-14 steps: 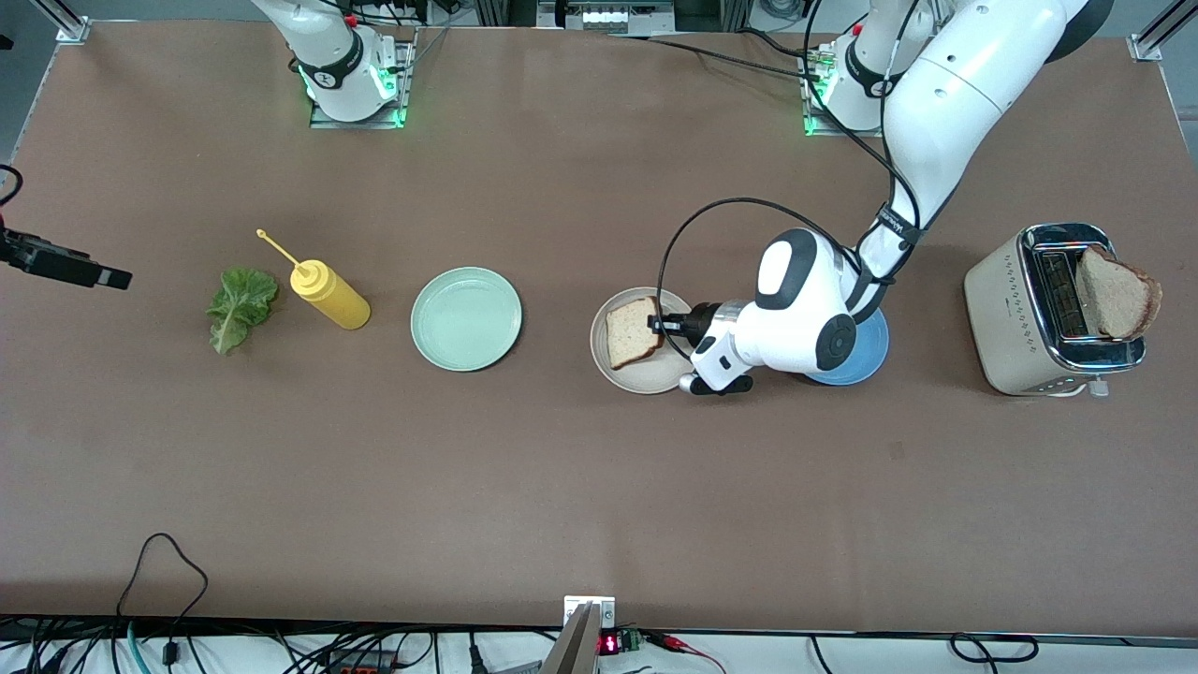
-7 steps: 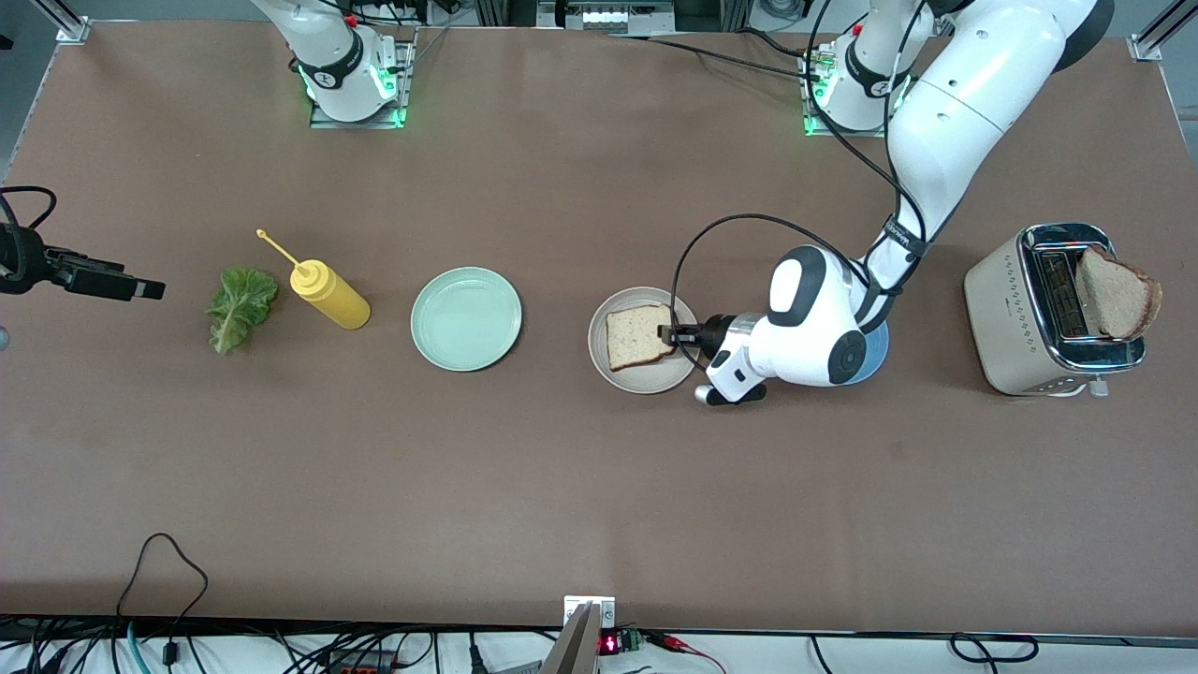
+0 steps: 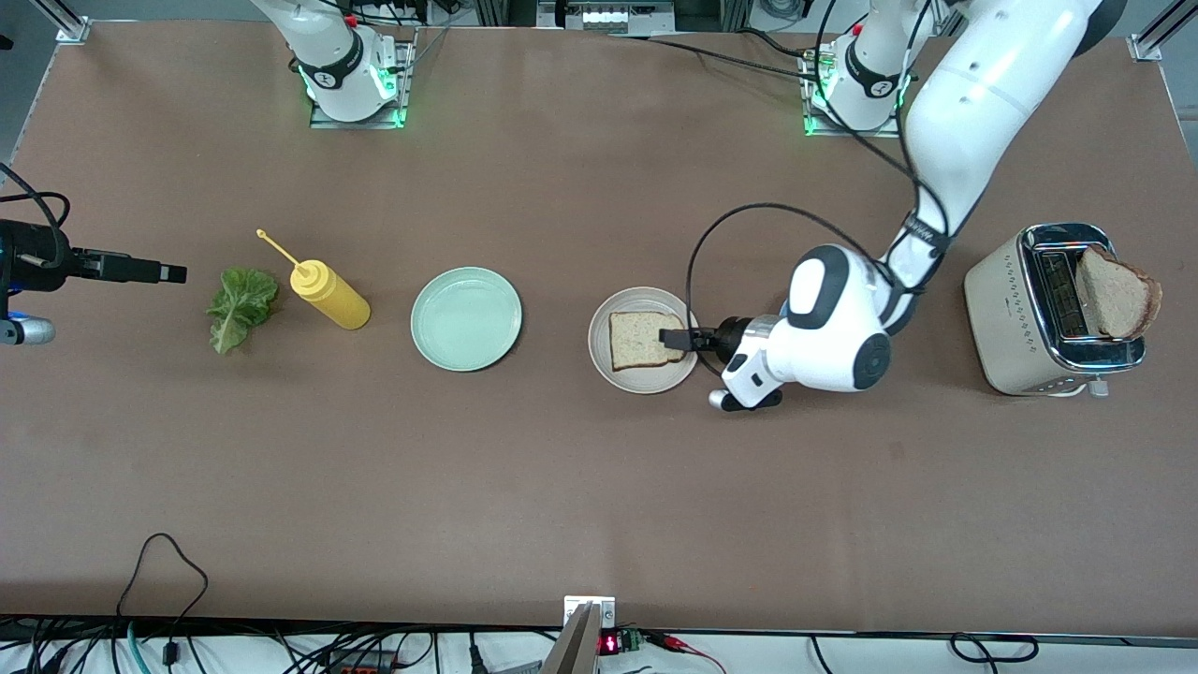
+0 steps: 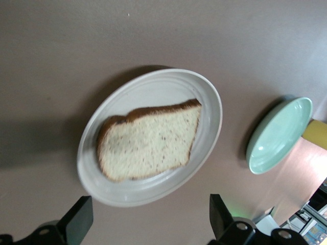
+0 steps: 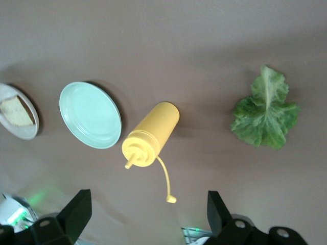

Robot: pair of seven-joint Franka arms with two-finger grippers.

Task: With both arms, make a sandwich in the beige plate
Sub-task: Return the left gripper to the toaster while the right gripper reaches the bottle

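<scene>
Brown table [image 3: 562, 487] fills the front view, with both arm bases along the top edge of the frame. The left arm [image 3: 973, 84] bends down from the top into the middle of the frame, its white wrist low over the table between the toaster [image 3: 1020, 318] and the beige plate [image 3: 604, 360]. The base of the right arm [image 3: 328, 47] shows at the top of the frame.

The toaster stands at the left arm's end of the table at mid-height in the frame, with a bread slice [image 3: 1118, 298] sticking up out of one slot. The beige plate sits just off centre toward the left arm's end. A mint plate [image 3: 466, 318] lies bare beside it toward the right arm's end. A yellow bottle [image 3: 332, 295] stands upright further along that way.

One slice [image 3: 641, 340] lies flat in the beige plate, crust facing away from the bases. A lettuce leaf [image 3: 239, 307] lies on the table beside the bottle, nearest the right arm's end.

The left gripper [image 3: 672, 339] is over the beige plate's rim at the slice's edge. In the left wrist view its fingers [image 4: 82, 219] are spread wide, with nothing between them.

The right gripper [image 3: 173, 273] hangs over the table at the frame's edge, near the lettuce, fingers [image 5: 76, 209] spread and holding nothing.
</scene>
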